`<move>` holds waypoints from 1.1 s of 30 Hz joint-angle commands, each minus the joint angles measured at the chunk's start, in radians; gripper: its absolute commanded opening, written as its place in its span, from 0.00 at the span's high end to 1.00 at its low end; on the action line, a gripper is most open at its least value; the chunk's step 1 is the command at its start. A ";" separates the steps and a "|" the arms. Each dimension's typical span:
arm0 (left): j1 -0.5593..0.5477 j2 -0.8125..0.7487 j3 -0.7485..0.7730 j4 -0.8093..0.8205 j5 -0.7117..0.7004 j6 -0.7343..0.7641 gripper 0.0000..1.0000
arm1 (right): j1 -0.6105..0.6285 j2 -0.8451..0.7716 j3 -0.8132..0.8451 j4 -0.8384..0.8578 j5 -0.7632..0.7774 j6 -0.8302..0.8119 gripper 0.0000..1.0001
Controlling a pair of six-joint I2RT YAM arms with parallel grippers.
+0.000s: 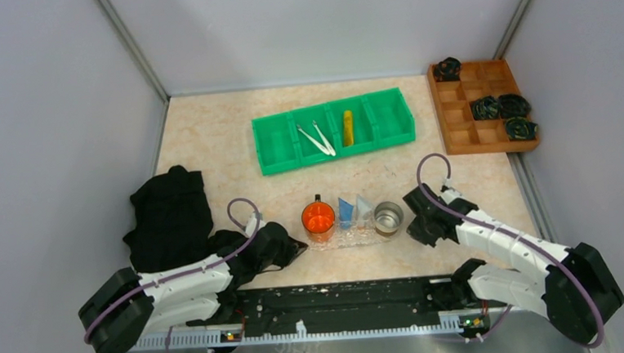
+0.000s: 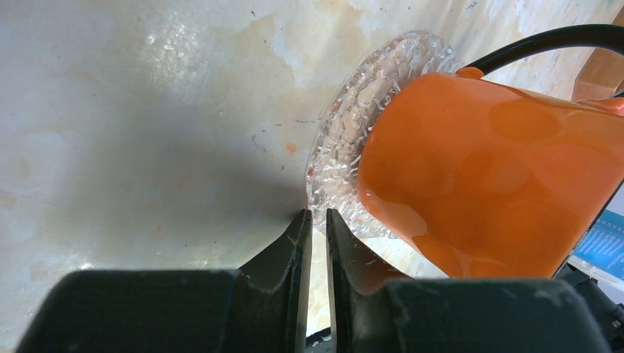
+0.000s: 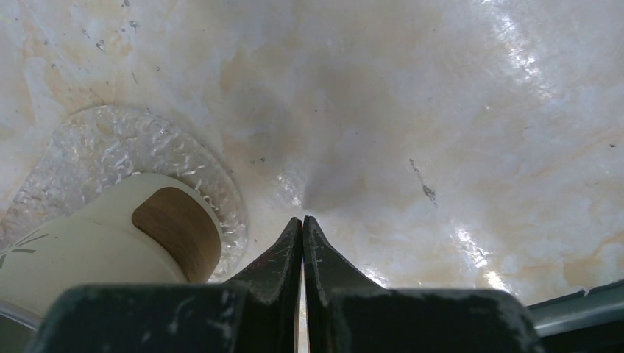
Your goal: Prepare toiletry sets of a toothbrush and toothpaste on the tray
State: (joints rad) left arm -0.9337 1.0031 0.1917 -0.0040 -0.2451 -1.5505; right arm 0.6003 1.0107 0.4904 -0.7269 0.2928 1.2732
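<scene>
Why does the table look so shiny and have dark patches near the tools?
Left wrist view: a soft grey shadow spreads on the table ahead of the left tool; the tray sparkles. Right wrist view: bright glare streaks at right, a shadow ahead of the right tool. Top view: even light, little glare.

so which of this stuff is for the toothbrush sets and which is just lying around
job: toothbrushes and yellow toothpaste in green bin; blue toothpaste, white toothpaste, tray, orange cup, second cup
lying about: black cloth, wooden box
</scene>
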 commanded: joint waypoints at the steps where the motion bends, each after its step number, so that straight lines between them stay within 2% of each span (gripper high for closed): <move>1: 0.010 0.015 -0.055 -0.138 -0.016 0.052 0.80 | -0.011 0.018 -0.008 0.065 -0.014 -0.009 1.00; 15: 0.014 0.001 -0.063 -0.136 -0.020 0.053 0.80 | -0.020 0.088 -0.024 0.151 -0.040 -0.007 1.00; 33: 0.071 0.057 -0.055 -0.071 0.014 0.111 0.80 | -0.030 0.164 -0.027 0.222 -0.057 -0.018 1.00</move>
State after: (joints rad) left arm -0.8761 1.0187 0.1802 0.0494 -0.2119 -1.5040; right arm 0.5846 1.1309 0.4808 -0.5072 0.2447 1.2655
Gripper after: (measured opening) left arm 0.198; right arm 0.003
